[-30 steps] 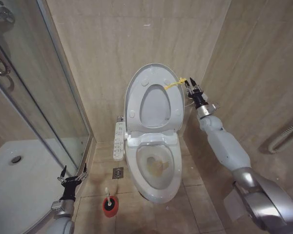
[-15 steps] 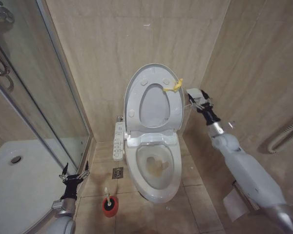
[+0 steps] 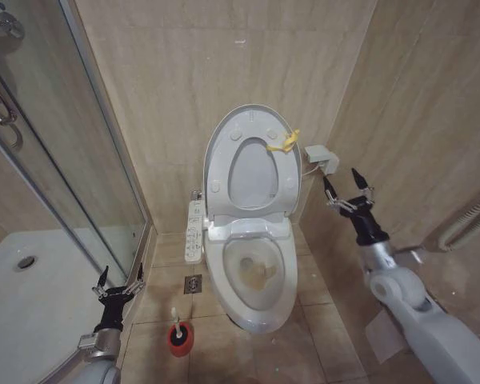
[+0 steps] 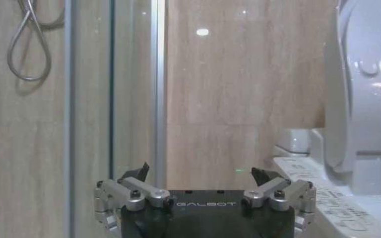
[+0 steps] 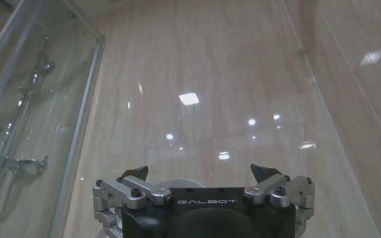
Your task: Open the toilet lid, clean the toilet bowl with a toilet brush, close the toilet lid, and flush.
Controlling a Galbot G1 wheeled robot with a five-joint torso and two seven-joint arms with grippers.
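The lid (image 3: 252, 164) stands raised; the bowl (image 3: 256, 272) holds a yellowish-brown stain. At seven o'clock the brush (image 3: 177, 324) sits in its red holder (image 3: 180, 340). The left gripper (image 3: 118, 286) beside it and the right gripper (image 3: 346, 190), at three o'clock, both gape empty.

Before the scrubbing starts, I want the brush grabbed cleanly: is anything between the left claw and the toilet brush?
Nothing visible: bare floor tile separates the open left claw from the toilet brush beside it.

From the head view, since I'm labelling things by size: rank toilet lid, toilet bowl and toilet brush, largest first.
1. toilet lid
2. toilet bowl, looking somewhat smaller than the lid
3. toilet brush, by far the smallest
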